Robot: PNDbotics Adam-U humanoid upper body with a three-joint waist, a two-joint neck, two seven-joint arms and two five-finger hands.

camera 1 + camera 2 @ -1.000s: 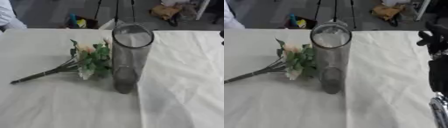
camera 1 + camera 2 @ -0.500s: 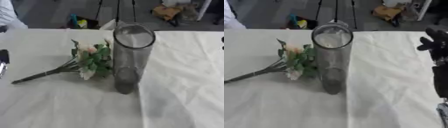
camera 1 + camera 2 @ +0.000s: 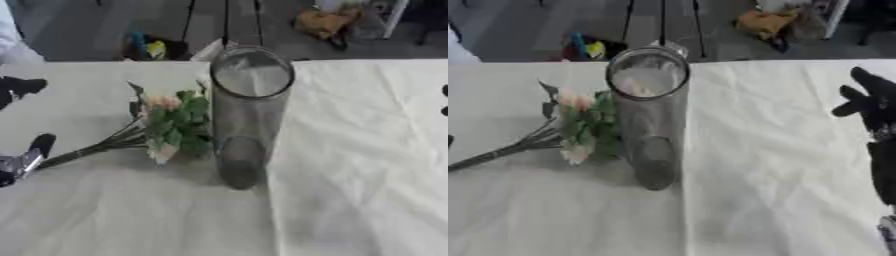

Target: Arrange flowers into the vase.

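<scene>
Nearest, at the desk's left edge, the robot's left hand (image 3: 19,162) shows only in part: a dark finger and a silver piece lying just beside the tips of the stems; whether its fingers are spread or curled cannot be told, and it holds nothing. The flowers (image 3: 171,125), a small bunch with pale pink and cream blooms and green leaves, lie flat on the white cloth (image 3: 350,200) left of the middle, the stems (image 3: 87,150) running down toward that left edge and the heads resting against the side of the vase (image 3: 245,117). The vase, a tall clear cylinder, stands upright near the desk's middle with nothing in it. Over at the right edge the right hand (image 3: 872,107) is raised with its fingers spread and apart from everything. The step in hand looks to be the first pick-up, and it would go best with the left hand closing on the stems low down, well clear of the blooms, so the bunch can be swung upright. Because the heads touch the glass, drawing the bunch away toward the left edge before lifting should keep the vase from being nudged or tipped. The right hand could move in to steady the vase near its base while the stems go straight down through the rim (image 3: 647,67), toward the desk's far edge.
</scene>
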